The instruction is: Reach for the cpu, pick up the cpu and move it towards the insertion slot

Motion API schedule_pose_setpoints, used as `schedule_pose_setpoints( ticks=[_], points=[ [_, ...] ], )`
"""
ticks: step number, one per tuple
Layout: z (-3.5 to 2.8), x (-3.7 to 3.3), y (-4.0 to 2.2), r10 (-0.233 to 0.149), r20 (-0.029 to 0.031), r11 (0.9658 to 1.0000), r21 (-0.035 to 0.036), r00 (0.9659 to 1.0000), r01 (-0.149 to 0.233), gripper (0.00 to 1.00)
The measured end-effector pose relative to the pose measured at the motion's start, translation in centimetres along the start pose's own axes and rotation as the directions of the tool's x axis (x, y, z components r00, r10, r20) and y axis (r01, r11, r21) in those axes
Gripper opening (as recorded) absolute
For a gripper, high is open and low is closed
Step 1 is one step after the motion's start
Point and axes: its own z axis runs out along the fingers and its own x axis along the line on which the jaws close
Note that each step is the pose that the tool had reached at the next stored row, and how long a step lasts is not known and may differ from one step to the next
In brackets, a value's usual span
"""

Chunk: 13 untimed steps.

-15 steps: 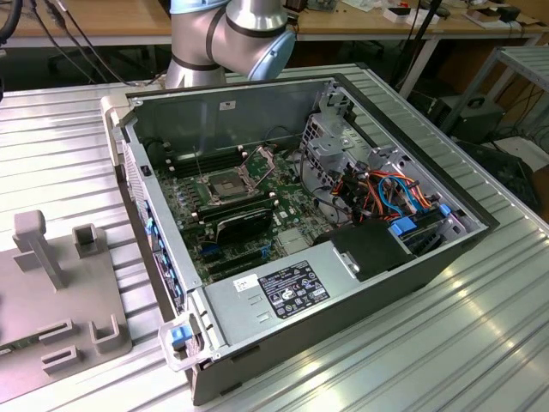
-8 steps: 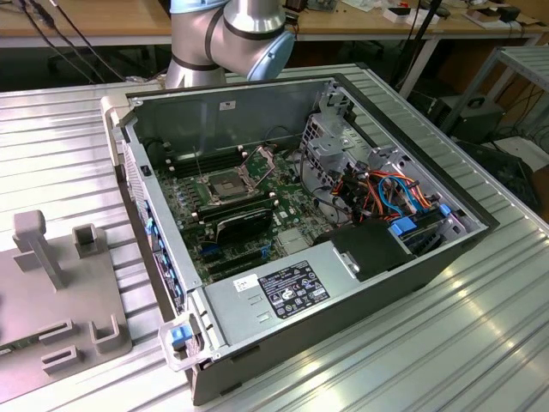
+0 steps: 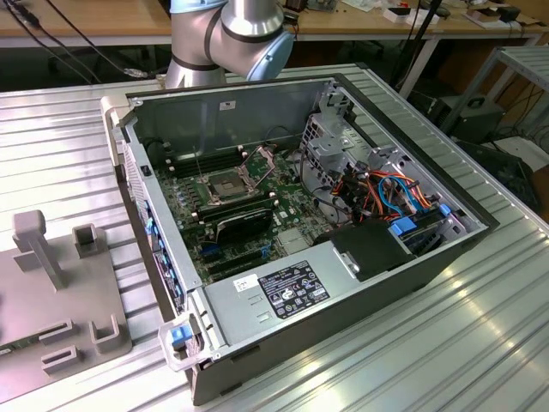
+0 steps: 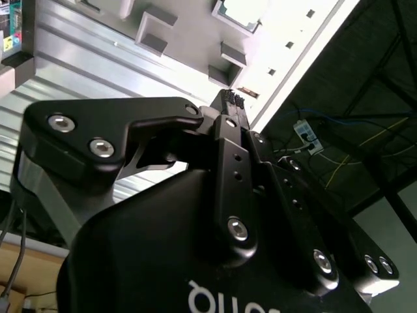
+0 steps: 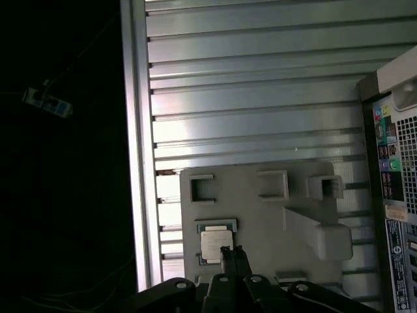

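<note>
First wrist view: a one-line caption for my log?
Gripper near the cpu, which lies in a grey holder on the ribbed metal table.

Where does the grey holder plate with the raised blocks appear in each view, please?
Exterior view: the grey holder plate lies at the exterior view's left, beside the open computer case.
First wrist view: the grey holder plate lies beyond the gripper, with the computer case beside it.
Second wrist view: the grey holder plate lies beyond the gripper.
Shared landmark: the ribbed metal table under it.
</note>
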Motion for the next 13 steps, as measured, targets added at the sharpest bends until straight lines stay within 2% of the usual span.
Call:
schedule_pose_setpoints(
  ticks=[13],
  points=[
    [0.00, 0.18, -0.03, 0.000, -0.0001, 1.0000, 0.0000, 1.0000, 0.000, 0.11]
  ],
)
